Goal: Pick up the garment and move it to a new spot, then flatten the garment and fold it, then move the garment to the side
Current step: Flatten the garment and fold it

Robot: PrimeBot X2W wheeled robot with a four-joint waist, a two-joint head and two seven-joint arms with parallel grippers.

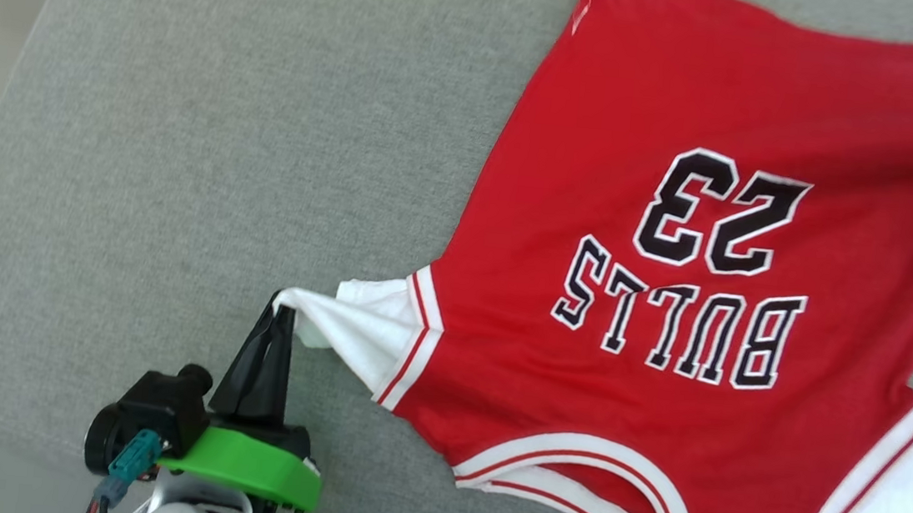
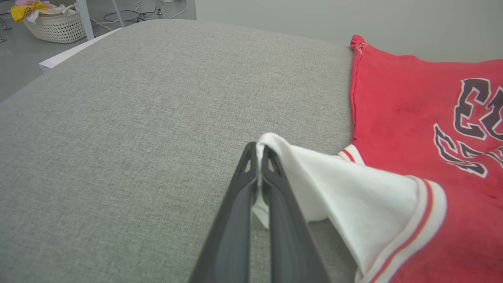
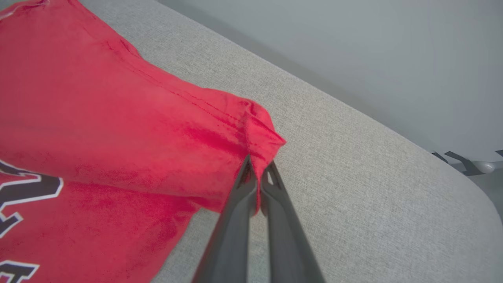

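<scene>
On grey woven-fabric tabletop (image 1: 183,138): red jersey shirt (image 1: 606,95), short white sleeves, black "BULLS 23" lettering, lies spread, print up. Left end effector (image 2: 257,149) clenched on white sleeve tip (image 2: 298,173); right end effector (image 3: 257,165) clenched on red hem corner (image 3: 263,129). Likely risk: both pinches are thin, so a hard or uneven pull could slip the cloth free or skew the shirt.

One garment (image 1: 689,103), one basket (image 2: 55,28)

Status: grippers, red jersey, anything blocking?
Left gripper shut on white short sleeve of red jersey shirt. Right gripper shut on its red corner. Shirt lies on grey fabric surface; no obstruction seen.
</scene>
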